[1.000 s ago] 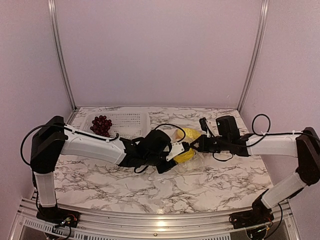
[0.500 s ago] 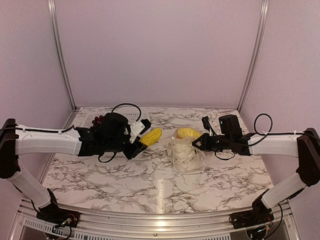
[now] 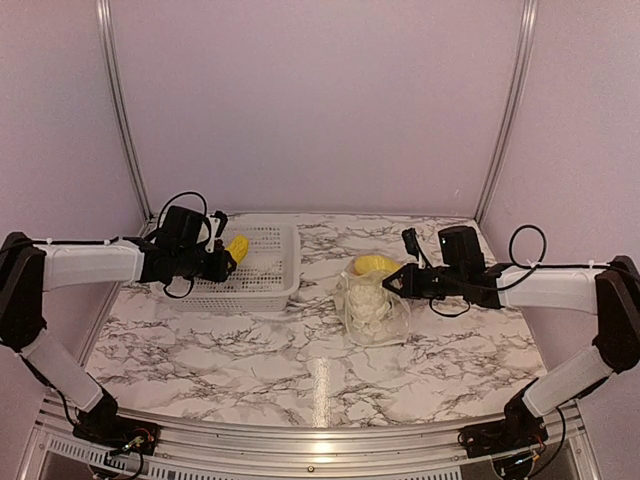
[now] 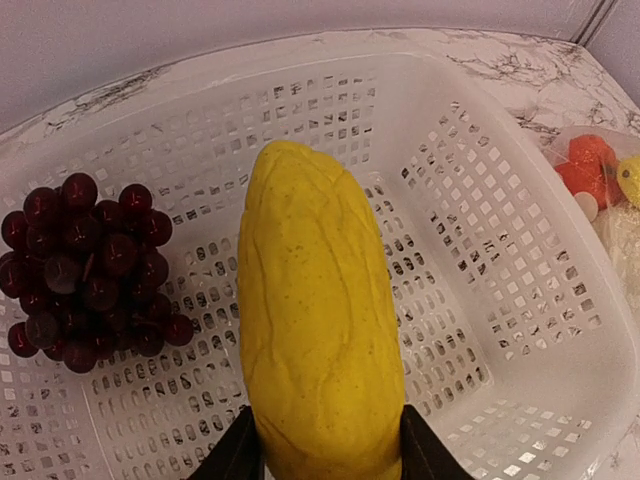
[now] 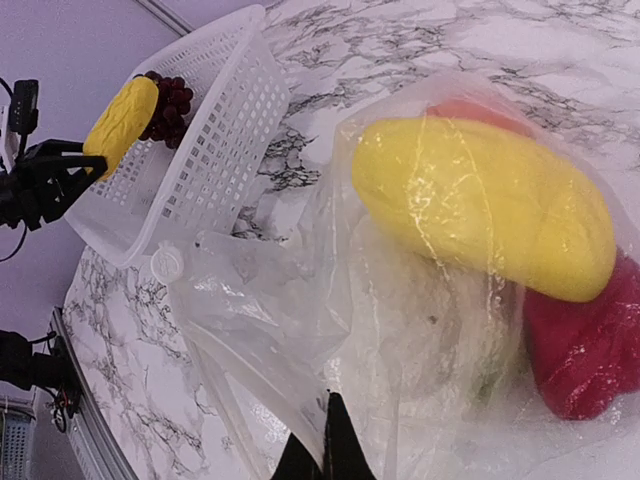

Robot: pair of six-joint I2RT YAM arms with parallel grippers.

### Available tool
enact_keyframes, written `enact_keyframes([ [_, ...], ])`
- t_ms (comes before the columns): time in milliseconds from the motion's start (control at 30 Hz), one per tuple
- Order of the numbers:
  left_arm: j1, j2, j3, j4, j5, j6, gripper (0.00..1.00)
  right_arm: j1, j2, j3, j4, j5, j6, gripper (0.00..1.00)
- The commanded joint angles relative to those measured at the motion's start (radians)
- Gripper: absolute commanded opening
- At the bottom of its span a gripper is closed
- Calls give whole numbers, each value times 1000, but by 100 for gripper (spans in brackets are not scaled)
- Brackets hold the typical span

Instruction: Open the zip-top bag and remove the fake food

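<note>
Currently, left gripper (image 3: 226,260) clamps yellow piece (image 4: 318,320) above basket (image 4: 500,260), while right gripper (image 5: 322,445) pinches zip-top bag (image 5: 265,330) just beside basket on marble table (image 3: 300,375).

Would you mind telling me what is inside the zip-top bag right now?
Through the clear zip-top bag show a yellow piece, a red piece and white cauliflower. Anything beneath them is hidden.
</note>
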Motion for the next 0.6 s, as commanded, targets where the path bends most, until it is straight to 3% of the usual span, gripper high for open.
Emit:
enact_keyframes([
  [0,34,70,55,-52,50,-75,29,-6,0,45,22,-19,-15,0],
  [167,65,160,133,-103,46,-113,36,-5,16,52,29,-43,-12,0],
  [467,70,137,163,-112,45,-99,71,19,19,53,56,-72,-7,0],
  [567,70,117,155,-110,38,-92,75,35,13,48,64,-69,9,0],
])
